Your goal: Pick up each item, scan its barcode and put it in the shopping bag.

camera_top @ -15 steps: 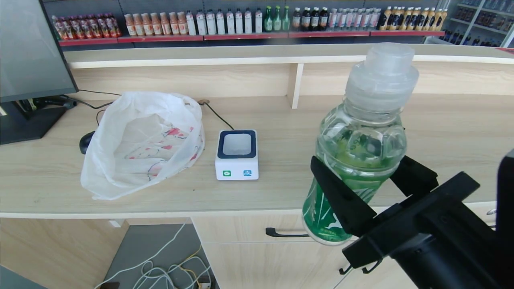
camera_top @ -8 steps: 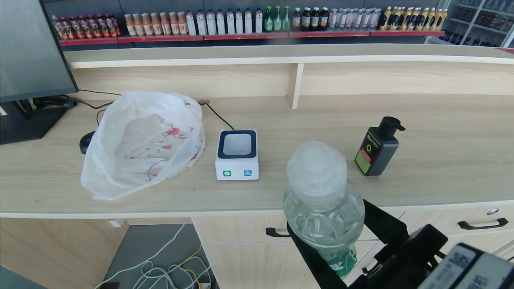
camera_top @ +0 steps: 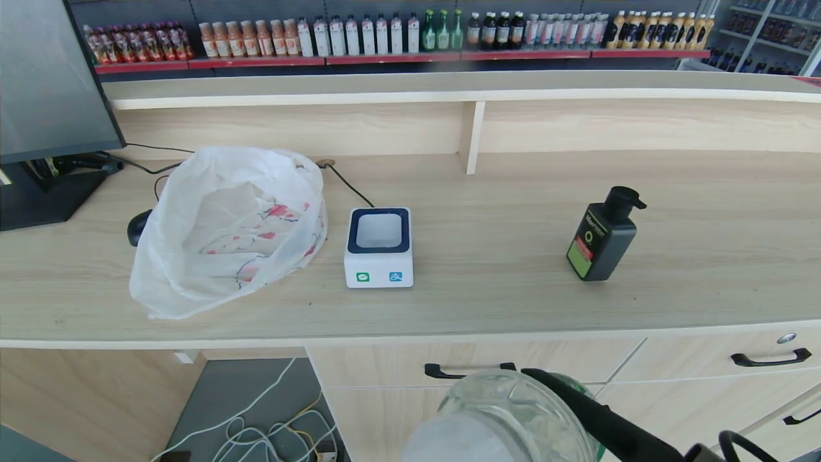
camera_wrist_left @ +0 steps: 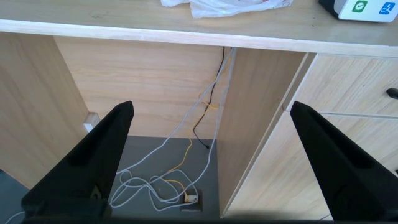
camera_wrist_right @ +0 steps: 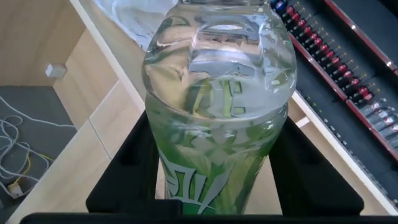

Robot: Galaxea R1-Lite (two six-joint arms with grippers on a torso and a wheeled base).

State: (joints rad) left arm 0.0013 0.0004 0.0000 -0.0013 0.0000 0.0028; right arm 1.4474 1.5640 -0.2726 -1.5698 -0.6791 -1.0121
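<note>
**Item 1:** green-labelled drink bottle (camera_top: 507,417), clear cap, clamped between the jaws of the right gripper (camera_wrist_right: 217,162).
**Location:** low in front of the counter (camera_top: 487,301) drawers, close under the head camera.
**Change over 1 s:** it has dropped from upright above the counter's right side, uncovering the black pump bottle (camera_top: 603,234).
**Reading:** probably being re-angled for the barcode scanner (camera_top: 379,246). Both the scan and the shopping bag (camera_top: 224,231) are still pending.
**Left gripper** (camera_wrist_left: 211,124)**:** wide open, empty, in front of the counter edge.

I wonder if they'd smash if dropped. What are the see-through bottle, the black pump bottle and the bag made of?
The clear bottle looks like thin glossy plastic: see-through, moulded ridges, glints. The black pump bottle seems matte, opaque plastic. The shopping bag looks like thin, crinkly plastic film, half see-through.
</note>
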